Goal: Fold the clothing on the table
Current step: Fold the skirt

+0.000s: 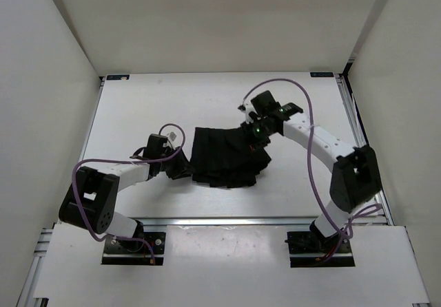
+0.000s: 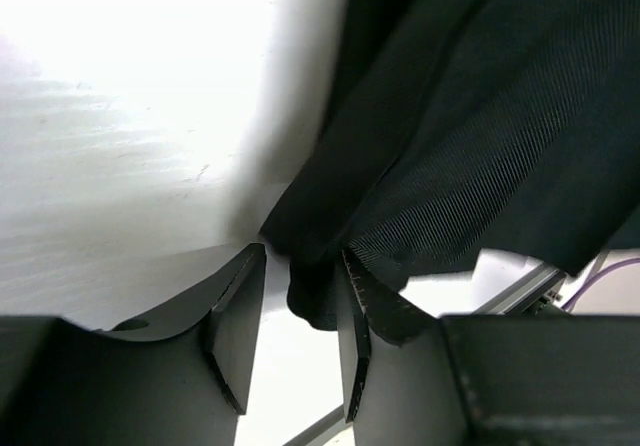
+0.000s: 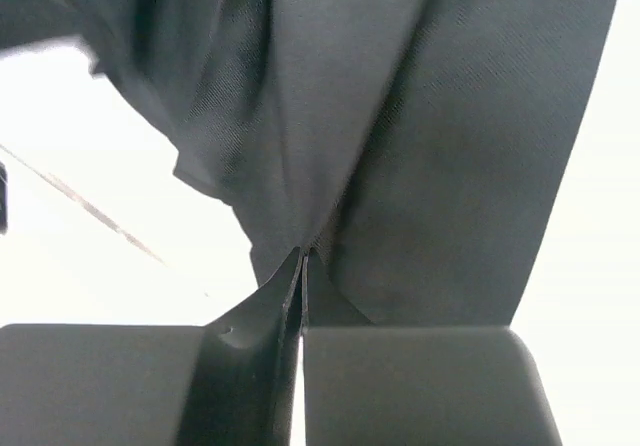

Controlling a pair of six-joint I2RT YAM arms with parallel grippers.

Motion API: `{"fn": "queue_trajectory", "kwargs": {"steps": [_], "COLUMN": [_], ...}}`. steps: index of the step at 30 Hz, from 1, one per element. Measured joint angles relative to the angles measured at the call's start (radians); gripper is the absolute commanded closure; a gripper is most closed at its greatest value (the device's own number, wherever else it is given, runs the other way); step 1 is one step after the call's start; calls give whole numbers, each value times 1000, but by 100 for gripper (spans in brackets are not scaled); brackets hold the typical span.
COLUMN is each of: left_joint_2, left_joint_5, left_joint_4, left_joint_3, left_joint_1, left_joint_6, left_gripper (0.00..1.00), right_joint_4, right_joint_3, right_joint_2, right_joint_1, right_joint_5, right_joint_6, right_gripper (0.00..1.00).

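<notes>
Centrally: black pleated fabric garment (image 1: 224, 159), bunched, mid-frame on the white flat rectangular tabletop (image 1: 158, 100). Left gripper (image 2: 300, 266), at the garment's left edge: jaws apart, a fabric fold between them. Right gripper (image 3: 303, 258), at its upper right corner: jaws closed, pinching cloth.

Back: white back wall (image 1: 220, 18) across the top of the frame, plain and matte.
Sides: left wall (image 1: 41, 114) and right wall (image 1: 406, 114), both white, narrowing toward the lower corners.
Furniture: white table (image 1: 172, 100) in the centre; near rail (image 1: 227, 221) along its lower edge, side rail (image 1: 349, 114) at right, both aluminium.
Foreground: white panel (image 1: 220, 272) along the bottom.
Light: bright, even, soft shadows; white surfaces wash out in both wrist views.
</notes>
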Motion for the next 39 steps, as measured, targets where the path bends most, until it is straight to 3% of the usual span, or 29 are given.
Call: {"fn": "queue_trajectory", "kwargs": {"steps": [3,8,9,10,11,15,17,23,27,31,34,39], "left_joint_2": [-4,-16,-19,-21,-21,-28,-42,-58,-59,-35,51,224], "left_joint_5": [0,4,5,5,6,18,29,121,200,241,243,198], "left_joint_4": [1,7,6,6,6,1,-24,-47,3,118,200,231], "left_joint_3": [-13,-34,-36,-37,-37,-36,-24,127,250,268,253,172], "left_joint_1": [5,6,6,8,13,37,57,73,9,-89,-156,-216], "left_joint_6": [-3,-4,-5,-5,-5,-4,-1,-12,-42,-91,-130,-165], "left_gripper": [58,60,59,60,60,61,60,72,100,100,100,100], "right_joint_4": [-10,-55,-64,-66,-68,-77,-100,-145,-116,-46,32,170], "right_joint_3": [-156,-307,-315,-320,-323,-322,-304,-121,-115,-208,-299,-399], "right_joint_2": [-55,24,45,66,86,120,103,-69,-181,-178,-128,-5], "right_joint_1": [8,26,32,39,44,52,48,-35,-106,-126,-146,-191], "right_joint_5": [-8,-37,-45,-55,-68,-117,-125,-143,-163,-196,-246,-320], "right_joint_6": [-2,-26,-32,-42,-52,-77,-76,-60,-26,24,71,148], "right_gripper": [100,100,98,87,76,68,58,55,63,81,90,94]}}
